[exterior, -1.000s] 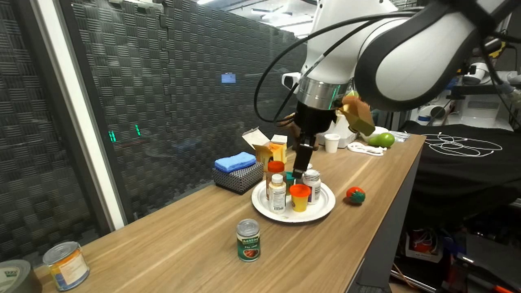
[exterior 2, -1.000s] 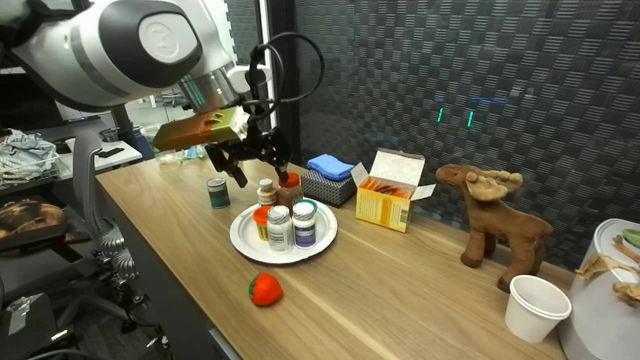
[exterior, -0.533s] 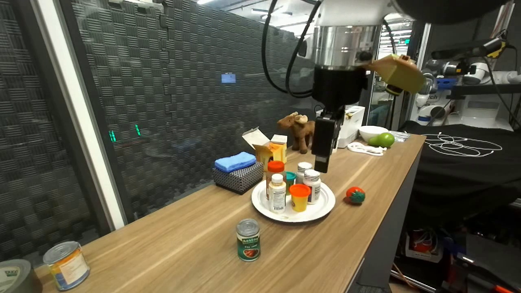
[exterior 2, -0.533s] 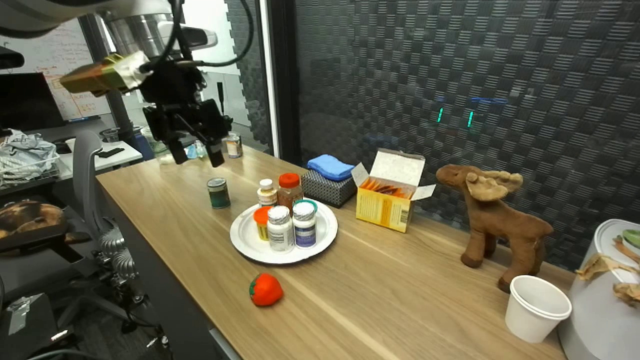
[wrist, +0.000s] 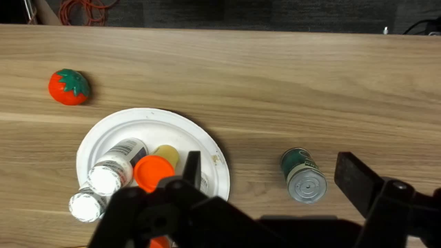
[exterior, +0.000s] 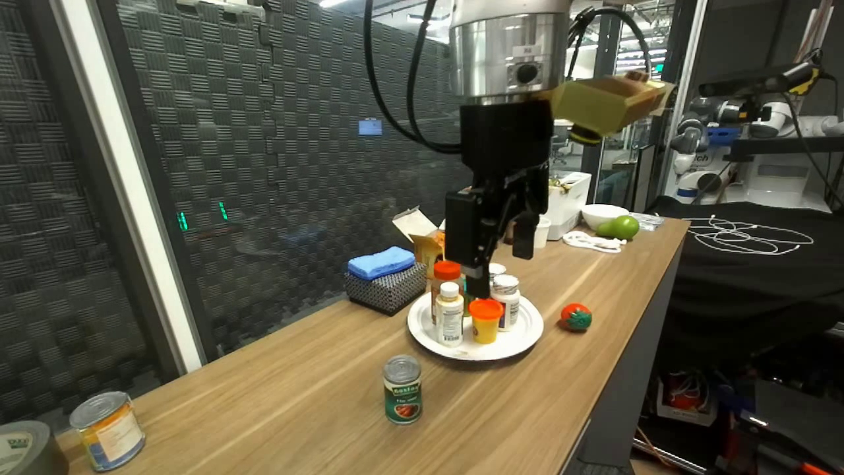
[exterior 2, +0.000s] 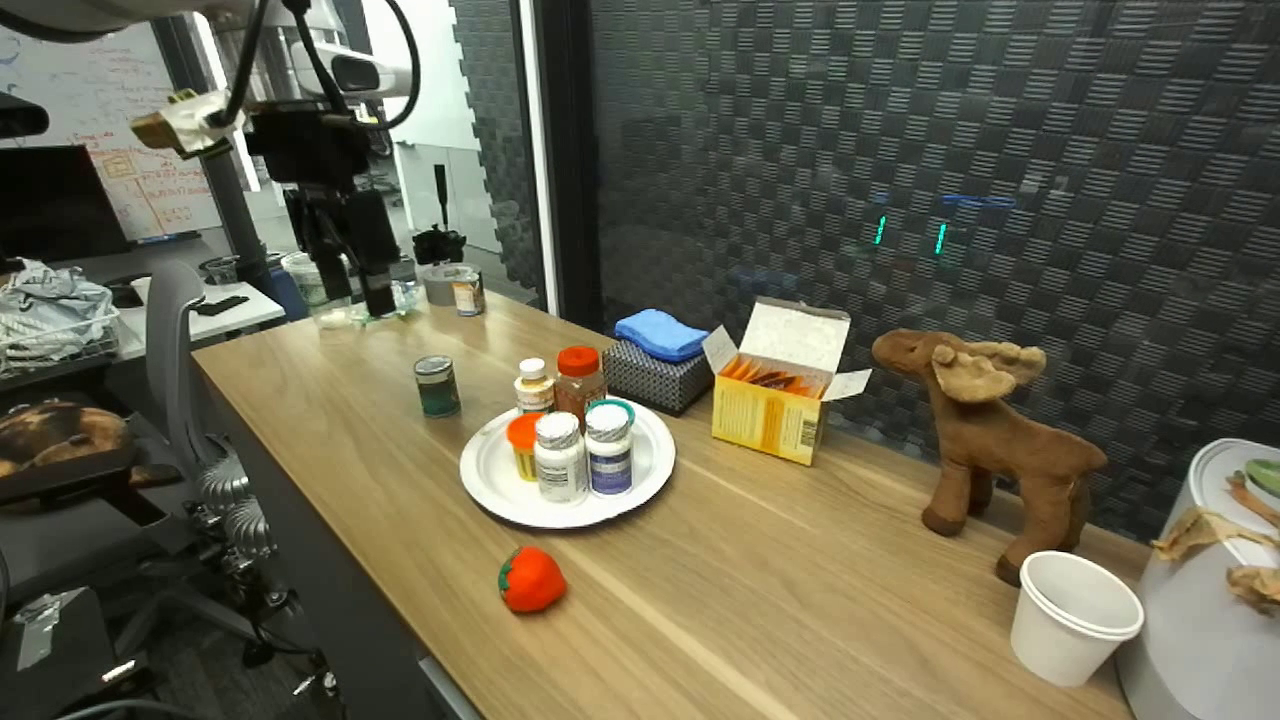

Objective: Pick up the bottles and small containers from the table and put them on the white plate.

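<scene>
ceiling lights (exterior: pixel 331 2) bright | wrist view: bottle caps (wrist: pixel 104 182) blown out | soft shadow beside white plate (wrist: pixel 137 114) | fingers (wrist: pixel 356 182) dark, blurred

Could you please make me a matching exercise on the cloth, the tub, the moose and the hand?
1. Cloth
2. Tub
3. Moose
4. Hand

A. Open, holding nothing
B. Blue, lying on a patterned box
C. Brown, standing on the table
D. Yellow and orange, on the plate

Pairs: 1-B; 2-D; 3-C; 4-A
</scene>
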{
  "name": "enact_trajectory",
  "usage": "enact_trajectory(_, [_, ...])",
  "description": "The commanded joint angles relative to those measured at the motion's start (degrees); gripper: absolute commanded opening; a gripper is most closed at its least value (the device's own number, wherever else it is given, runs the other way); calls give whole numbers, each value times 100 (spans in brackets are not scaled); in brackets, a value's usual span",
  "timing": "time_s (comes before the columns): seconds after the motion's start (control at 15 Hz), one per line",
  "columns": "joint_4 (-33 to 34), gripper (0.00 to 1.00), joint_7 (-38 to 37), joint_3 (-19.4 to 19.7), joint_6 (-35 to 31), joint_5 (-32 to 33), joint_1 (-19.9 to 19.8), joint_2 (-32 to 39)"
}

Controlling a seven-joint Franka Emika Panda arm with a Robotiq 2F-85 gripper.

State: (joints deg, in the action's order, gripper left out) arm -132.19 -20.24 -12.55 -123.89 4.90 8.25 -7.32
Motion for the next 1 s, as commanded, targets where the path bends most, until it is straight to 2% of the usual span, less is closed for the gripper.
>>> enact_trajectory(0.0, [598, 100, -627, -80, -171, -51, 97, 767])
enact_trajectory(0.33, [1007, 100, -1072, -14, -562, 48, 339, 1456])
enact_trajectory(0.93, [1313, 100, -1196, 117, -868, -9, 648, 2096])
